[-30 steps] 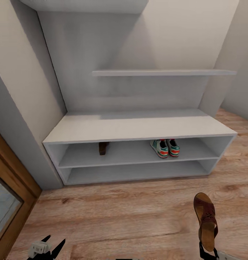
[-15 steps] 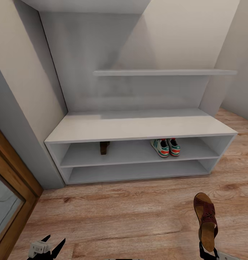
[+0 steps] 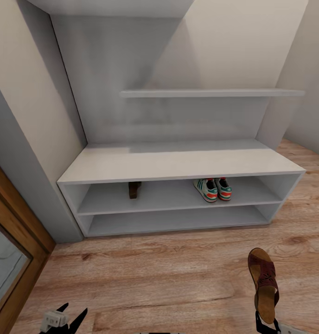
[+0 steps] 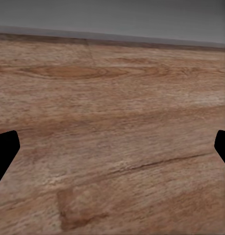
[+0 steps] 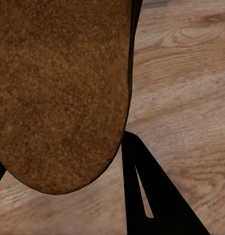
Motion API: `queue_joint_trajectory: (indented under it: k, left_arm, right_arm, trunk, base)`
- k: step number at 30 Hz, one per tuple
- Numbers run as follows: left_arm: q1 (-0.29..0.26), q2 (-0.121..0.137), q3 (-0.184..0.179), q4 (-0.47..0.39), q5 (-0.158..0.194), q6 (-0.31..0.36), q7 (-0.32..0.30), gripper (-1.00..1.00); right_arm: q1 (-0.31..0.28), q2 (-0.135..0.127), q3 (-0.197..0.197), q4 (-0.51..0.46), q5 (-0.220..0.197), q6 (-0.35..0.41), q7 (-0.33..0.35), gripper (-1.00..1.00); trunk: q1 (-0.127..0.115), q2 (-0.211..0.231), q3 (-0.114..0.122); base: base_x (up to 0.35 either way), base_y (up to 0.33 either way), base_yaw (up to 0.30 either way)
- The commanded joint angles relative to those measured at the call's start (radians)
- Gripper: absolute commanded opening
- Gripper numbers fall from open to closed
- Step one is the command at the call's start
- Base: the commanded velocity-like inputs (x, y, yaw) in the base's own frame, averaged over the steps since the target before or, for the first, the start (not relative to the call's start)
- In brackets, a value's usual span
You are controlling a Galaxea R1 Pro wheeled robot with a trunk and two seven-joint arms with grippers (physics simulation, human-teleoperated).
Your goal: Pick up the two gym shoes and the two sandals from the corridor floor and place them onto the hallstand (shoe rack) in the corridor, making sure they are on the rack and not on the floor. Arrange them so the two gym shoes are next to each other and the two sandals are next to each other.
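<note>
The right pincer (image 3: pixel 266 324) grips a sandal (image 3: pixel 264 284) over the floor (image 3: pixel 155 278) before the rack (image 3: pixel 178 162). The left pincer (image 3: pixel 66 317) is open, empty.

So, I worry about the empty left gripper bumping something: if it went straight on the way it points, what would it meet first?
Probably the wood plank floor: the left wrist view looks between the open fingers of the left gripper onto bare boards.

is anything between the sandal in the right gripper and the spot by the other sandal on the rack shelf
Nothing visible blocks it. The held sandal in the right gripper has only bare corridor floor ahead. The upper shelf is open beside the other sandal, and the gym shoes sit well to the right.
</note>
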Motion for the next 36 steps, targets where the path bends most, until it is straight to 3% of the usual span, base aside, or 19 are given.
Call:
queue_joint_trajectory:
  k: [1,6,9,14,20,23,26,29,33,36]
  left_arm:
    - [-0.001,0.000,0.001,0.001,0.005,-0.001,-0.009,1.00]
    - [-0.001,-0.002,0.001,0.001,0.005,-0.003,-0.063,1.00]
    - [-0.001,-0.002,0.005,0.001,0.004,-0.004,-0.120,1.00]
    - [-0.001,0.002,0.011,0.002,0.002,-0.004,-0.163,1.00]
    - [-0.001,0.005,0.014,0.005,0.001,-0.004,-0.176,1.00]
    - [-0.001,0.007,0.014,0.006,0.001,-0.004,-0.178,1.00]
    - [-0.001,0.007,0.014,0.006,0.001,-0.004,-0.179,1.00]
    - [-0.001,0.007,0.014,0.006,0.001,-0.004,-0.179,1.00]
    - [-0.001,0.008,0.013,0.006,0.001,-0.004,-0.180,1.00]
    - [-0.001,0.008,0.011,0.006,0.001,-0.004,-0.180,1.00]
  right_arm:
    - [-0.001,0.000,-0.001,0.000,-0.006,-0.002,0.006,-1.00]
    - [-0.001,0.015,0.024,0.005,0.014,0.000,0.008,-1.00]
    - [-0.001,0.047,0.095,0.001,0.062,0.007,0.004,-1.00]
    - [-0.008,0.077,0.149,-0.018,0.101,0.073,0.000,-1.00]
    - [-0.087,0.124,0.166,-0.078,0.114,0.328,-0.003,-1.00]
    - [-0.155,0.161,0.169,-0.112,0.117,0.493,-0.004,-1.00]
    - [-0.213,0.196,0.171,-0.124,0.121,0.593,-0.025,-1.00]
    - [-0.275,0.234,0.187,-0.127,0.136,0.669,-0.083,-1.00]
    - [-0.356,0.293,0.254,-0.126,0.161,0.758,-0.206,-1.00]
    - [-0.405,0.302,0.308,-0.126,0.167,0.803,-0.282,-1.00]
  trunk:
    - [0.000,0.000,-0.001]
    - [0.000,0.000,-0.001]
    - [0.000,0.000,-0.001]
    - [0.000,0.000,-0.001]
    - [0.000,0.000,-0.001]
    - [0.000,0.000,-0.001]
    - [0.000,0.000,-0.001]
    - [0.000,0.000,-0.001]
    - [0.000,0.000,-0.001]
    - [0.000,0.000,-0.001]
  base:
    - [0.000,0.000,0.000]
    - [0.000,0.000,0.000]
    - [0.000,0.000,0.000]
    - [0.000,0.000,0.000]
    - [0.000,0.000,0.000]
    - [0.000,0.000,0.000]
    - [0.000,0.000,0.000]
    - [0.000,0.000,0.000]
    - [0.000,0.000,0.000]
    - [0.000,0.000,0.000]
